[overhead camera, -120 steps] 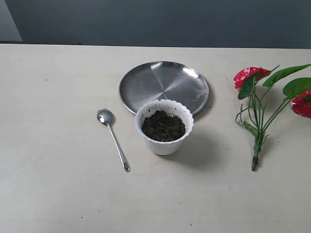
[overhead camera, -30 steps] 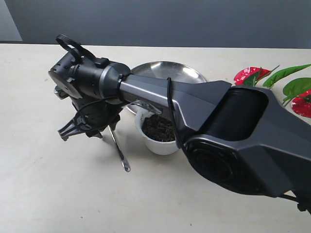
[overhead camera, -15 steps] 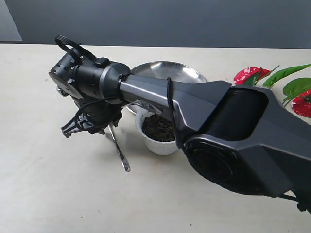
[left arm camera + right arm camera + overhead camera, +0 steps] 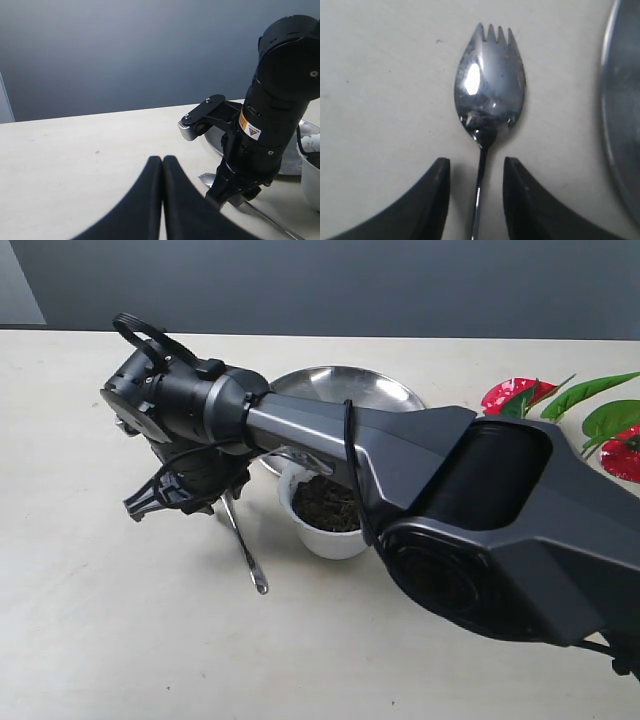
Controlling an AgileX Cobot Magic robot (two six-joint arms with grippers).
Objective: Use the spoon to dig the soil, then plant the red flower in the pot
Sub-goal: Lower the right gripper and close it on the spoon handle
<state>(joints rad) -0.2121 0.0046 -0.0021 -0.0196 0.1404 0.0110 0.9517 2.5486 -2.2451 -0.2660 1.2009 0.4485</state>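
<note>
- Two hands on record. Right hand (image 4: 472, 172): fingers (image 4: 432, 192) spread, one on each side of the spoon (image 4: 489, 95) handle just below the bowl; whether they touch the metal cannot be told.
- Spoon lies flat on the pale surface (image 4: 100, 620), bowl up; the bowl tip carries short tines. In the exterior view only the lower handle (image 4: 247, 552) shows, running out from under the right hand toward the near edge.
- Right arm (image 4: 420, 480) reaches across from the right of the exterior view, over the pot, to the left of centre, its hand pointing down at the spoon.
- Left hand (image 4: 162, 165): fingertips pressed together, holding nothing, above bare surface, well apart from the spoon.
- Pot (image 4: 335, 535): white, upright, just right of the spoon handle, partly covered by the right arm.
- Soil (image 4: 325, 502): dark, inside the pot.
- Steel plate (image 4: 350, 385): behind the pot, mostly hidden by the arm.
- Red flower (image 4: 515, 395): lying on the surface at far right, well apart from the pot; blooms and green leaves show beside the arm, stems hidden.
</note>
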